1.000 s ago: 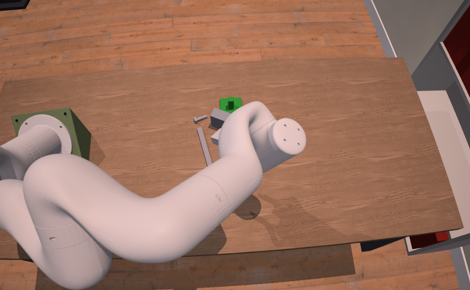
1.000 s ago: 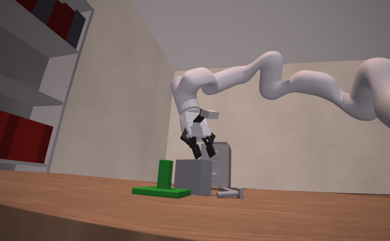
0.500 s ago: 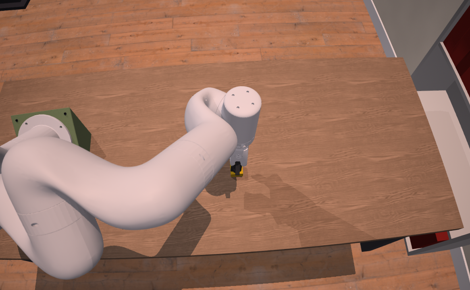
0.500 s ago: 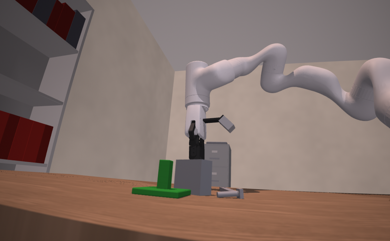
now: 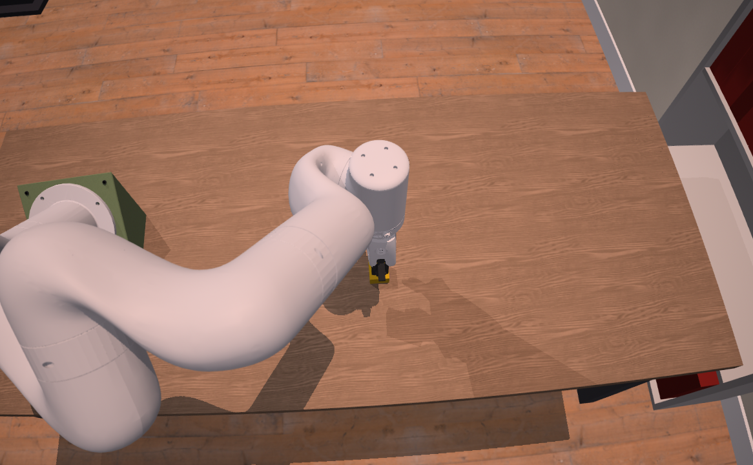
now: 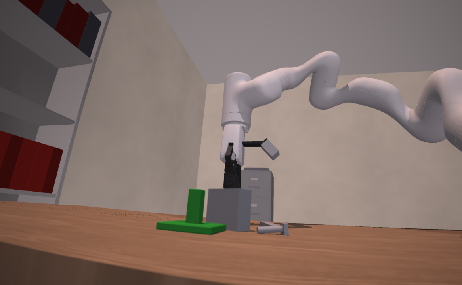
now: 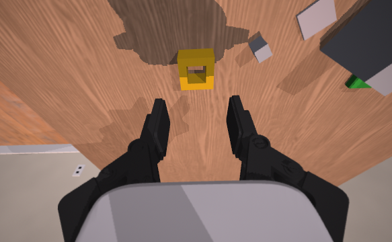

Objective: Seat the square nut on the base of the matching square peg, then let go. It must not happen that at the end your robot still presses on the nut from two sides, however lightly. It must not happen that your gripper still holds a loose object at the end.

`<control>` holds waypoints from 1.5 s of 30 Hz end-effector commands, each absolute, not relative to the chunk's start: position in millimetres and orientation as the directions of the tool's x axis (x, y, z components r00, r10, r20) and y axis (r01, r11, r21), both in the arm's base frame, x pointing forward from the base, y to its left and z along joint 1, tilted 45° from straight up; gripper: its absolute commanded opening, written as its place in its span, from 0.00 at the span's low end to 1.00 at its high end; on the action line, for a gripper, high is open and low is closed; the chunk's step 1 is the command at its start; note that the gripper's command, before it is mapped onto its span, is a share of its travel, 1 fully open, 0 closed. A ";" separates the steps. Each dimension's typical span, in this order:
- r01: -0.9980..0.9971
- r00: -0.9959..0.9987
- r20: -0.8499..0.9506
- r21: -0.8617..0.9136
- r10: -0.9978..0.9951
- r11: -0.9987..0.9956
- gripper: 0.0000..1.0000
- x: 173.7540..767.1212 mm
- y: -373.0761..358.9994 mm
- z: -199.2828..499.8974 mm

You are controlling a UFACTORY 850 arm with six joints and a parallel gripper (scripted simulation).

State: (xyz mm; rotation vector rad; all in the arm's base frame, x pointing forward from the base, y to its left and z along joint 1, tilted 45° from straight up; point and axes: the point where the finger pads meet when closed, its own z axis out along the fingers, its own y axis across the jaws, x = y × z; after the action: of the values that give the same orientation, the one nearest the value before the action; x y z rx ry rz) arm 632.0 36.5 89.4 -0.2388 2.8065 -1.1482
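The yellow square nut (image 7: pixel 196 69) lies flat on the wooden table, partly in the arm's shadow. My gripper (image 7: pixel 197 109) points straight down above the table, just short of the nut, with its black fingers open and nothing between them. In the top view the nut (image 5: pixel 379 277) peeks out under the gripper (image 5: pixel 379 268). The green square peg (image 6: pixel 195 206) stands upright on its flat green base (image 6: pixel 190 227) in the exterior view, where the gripper (image 6: pixel 231 179) hangs behind a grey block. A corner of the green base (image 7: pixel 357 83) shows at the right of the wrist view.
A large grey block (image 6: pixel 229 209) stands right beside the green base and also shows in the wrist view (image 7: pixel 370 44). A grey bolt (image 6: pixel 273 228) lies on the table. A small grey cube (image 7: pixel 260 49) and a flat grey tile (image 7: pixel 317 18) lie near the nut.
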 end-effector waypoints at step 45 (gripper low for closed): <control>-0.107 -0.983 -0.034 -0.703 -0.183 0.704 0.00 644.1 -17.5 33.6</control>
State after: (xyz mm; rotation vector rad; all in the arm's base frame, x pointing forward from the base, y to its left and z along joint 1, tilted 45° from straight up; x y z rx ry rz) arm 643.8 -17.9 33.2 -0.2392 2.8058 -1.1478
